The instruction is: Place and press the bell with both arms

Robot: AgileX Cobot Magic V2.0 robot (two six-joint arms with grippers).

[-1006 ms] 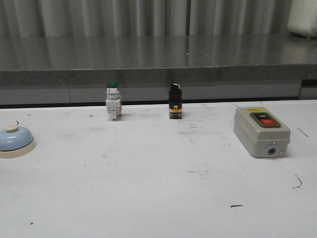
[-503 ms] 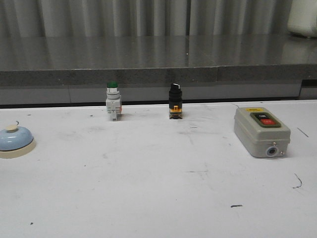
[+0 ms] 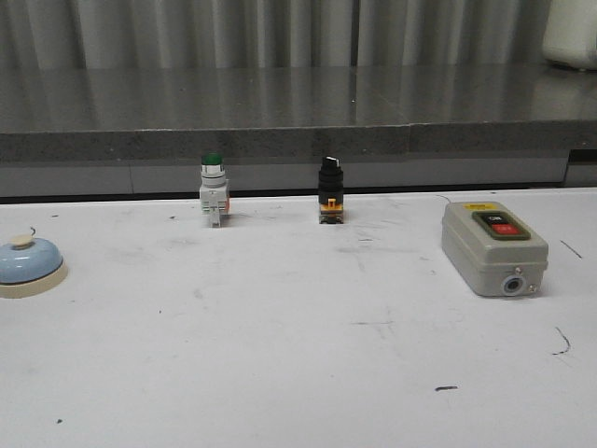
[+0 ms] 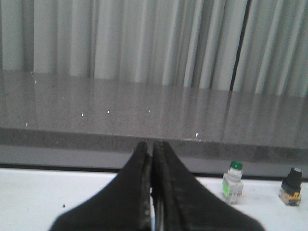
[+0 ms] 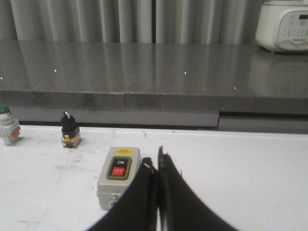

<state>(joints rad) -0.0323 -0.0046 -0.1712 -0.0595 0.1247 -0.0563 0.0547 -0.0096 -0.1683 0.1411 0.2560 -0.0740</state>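
The pale-blue bell [image 3: 28, 265] with a cream base and cream top button sits on the white table at the far left edge of the front view. Neither arm shows in the front view. My left gripper [image 4: 151, 145] shows in its wrist view, black fingers pressed together and empty, held above the table; the bell is mostly hidden behind the fingers. My right gripper [image 5: 156, 161] shows in its wrist view, fingers together and empty, just right of the grey switch box [image 5: 119, 176].
The grey switch box [image 3: 491, 247] with ON and OFF buttons sits at the right. A green-capped push button [image 3: 213, 189] and a black selector switch [image 3: 329, 189] stand at the table's back edge, before a raised grey counter [image 3: 298, 112]. A white appliance [image 5: 283, 24] stands on it.
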